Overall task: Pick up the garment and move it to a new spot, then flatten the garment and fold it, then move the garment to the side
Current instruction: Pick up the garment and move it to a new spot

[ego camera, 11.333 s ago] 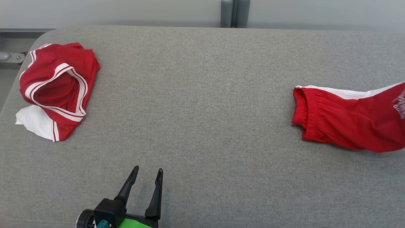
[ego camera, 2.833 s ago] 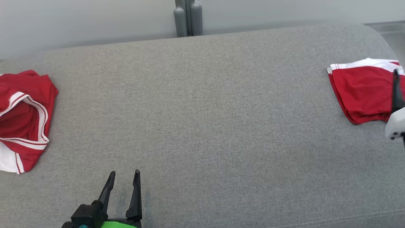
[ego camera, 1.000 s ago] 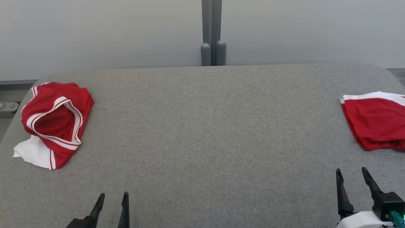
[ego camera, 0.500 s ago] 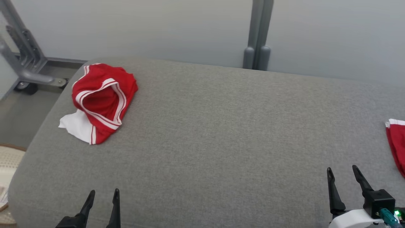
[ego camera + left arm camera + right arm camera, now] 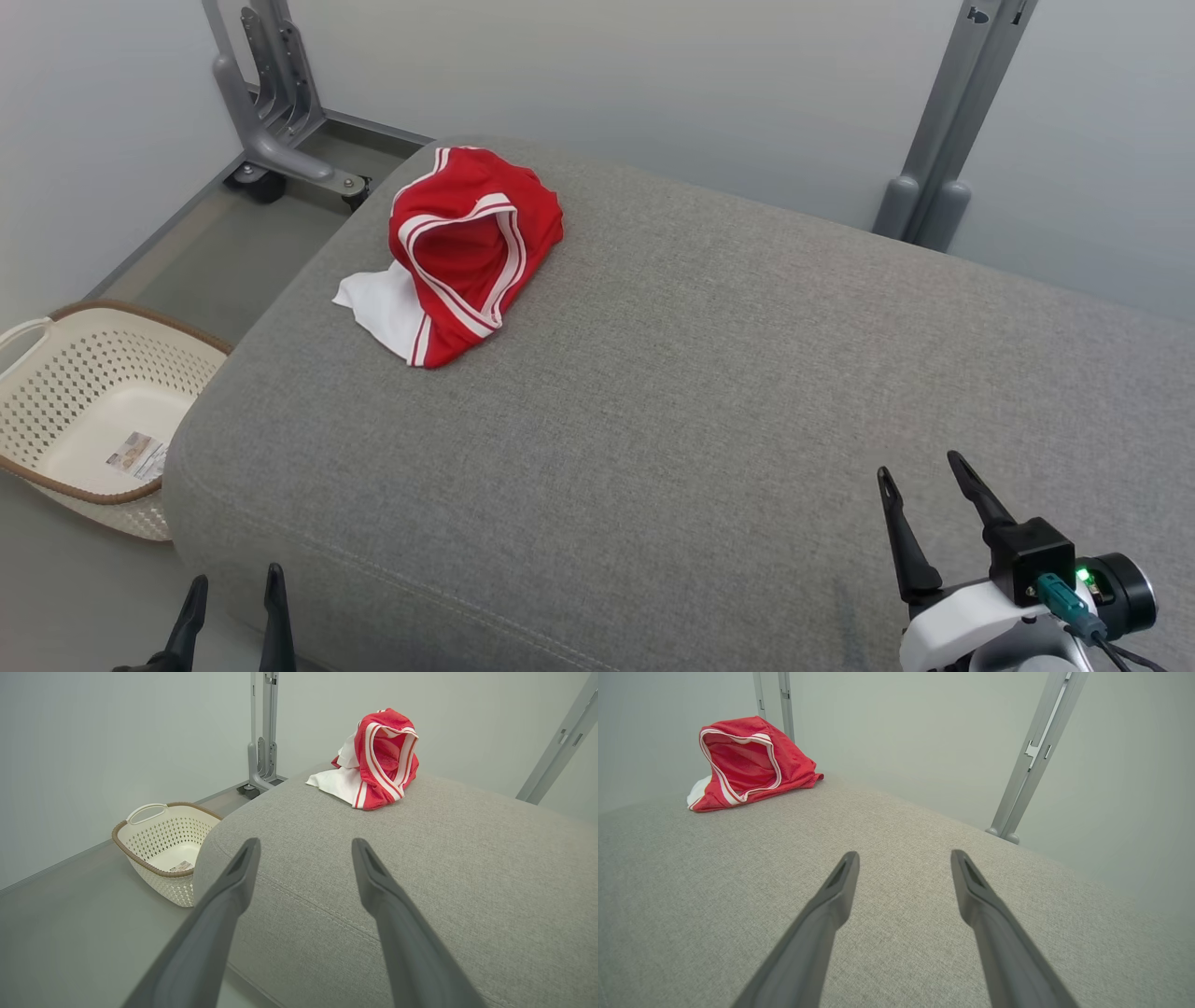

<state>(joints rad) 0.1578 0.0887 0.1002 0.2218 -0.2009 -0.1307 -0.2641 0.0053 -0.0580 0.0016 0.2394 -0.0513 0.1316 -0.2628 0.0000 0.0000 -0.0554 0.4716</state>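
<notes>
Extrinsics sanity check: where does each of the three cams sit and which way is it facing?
Head view: high on the robot, looking forward and down across the grey cushion toward the red garment; left gripper and right gripper at the bottom edge.
Left wrist view: low by the cushion's near edge, facing along its open fingers toward the garment, basket at left.
Right wrist view: low over the cushion, facing along its open fingers toward the garment.
Shared: garment in all three; basket in head and left wrist views.
</notes>
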